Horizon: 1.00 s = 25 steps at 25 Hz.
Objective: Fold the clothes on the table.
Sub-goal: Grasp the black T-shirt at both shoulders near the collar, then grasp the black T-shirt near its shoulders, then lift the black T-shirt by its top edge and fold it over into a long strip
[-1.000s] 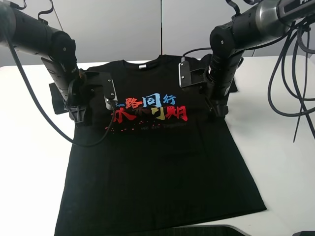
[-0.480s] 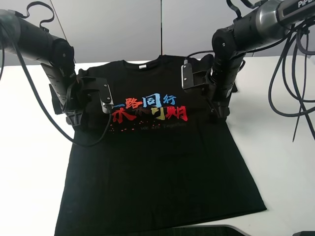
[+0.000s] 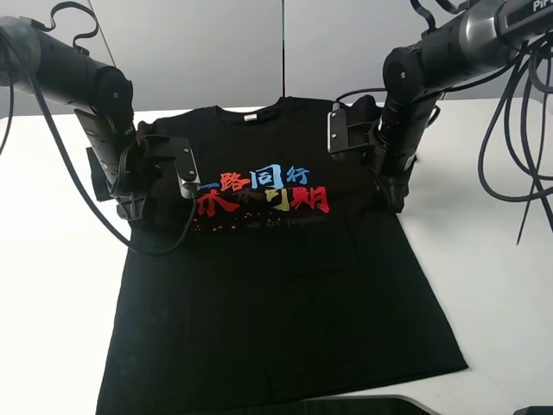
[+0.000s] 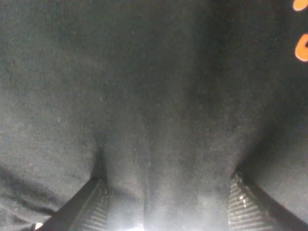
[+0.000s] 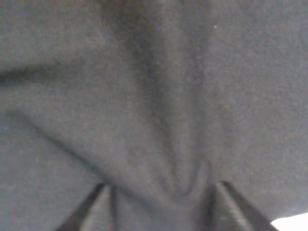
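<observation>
We see the black T-shirt [image 3: 276, 294] spread flat and print-up across the middle of the white table [image 3: 52, 294], collar toward the top of the frame, with red, blue and yellow characters over a row of red dots. At its left sleeve seam the left gripper [image 3: 131, 210] presses down with jaws wide apart and nothing pinched. At the right sleeve seam the right gripper [image 3: 395, 203] is closing on a raised pleat of the cloth.
</observation>
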Motion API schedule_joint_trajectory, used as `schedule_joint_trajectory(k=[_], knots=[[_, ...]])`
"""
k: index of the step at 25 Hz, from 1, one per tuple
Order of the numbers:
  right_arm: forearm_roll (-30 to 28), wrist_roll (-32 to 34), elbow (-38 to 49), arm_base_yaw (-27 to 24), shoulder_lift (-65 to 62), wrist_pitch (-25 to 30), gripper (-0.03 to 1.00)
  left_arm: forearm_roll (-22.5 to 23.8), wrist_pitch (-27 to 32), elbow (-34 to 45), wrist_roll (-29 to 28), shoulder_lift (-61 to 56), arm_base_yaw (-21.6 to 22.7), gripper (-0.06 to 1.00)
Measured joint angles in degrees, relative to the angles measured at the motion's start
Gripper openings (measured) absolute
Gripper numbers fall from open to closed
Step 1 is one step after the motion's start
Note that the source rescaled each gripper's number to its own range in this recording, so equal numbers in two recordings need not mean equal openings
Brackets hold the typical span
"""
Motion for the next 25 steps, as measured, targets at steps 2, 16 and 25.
schedule_joint_trajectory(k=[2, 16, 25], knots=[[0.59, -0.11, -0.12, 0.0, 0.45, 0.99, 0.32, 0.0, 0.25, 0.0, 0.0, 0.05, 0.0, 0.62], [1.15, -0.22, -0.7, 0.0, 1.42, 2.07, 0.01, 4.69, -3.65, 0.0, -0.02, 0.27, -0.1, 0.0], [1.04, -0.22, -0.7, 0.0, 1.5, 1.76, 0.01, 5.23, -4.88, 0.0, -0.02, 0.31, -0.1, 0.0]])
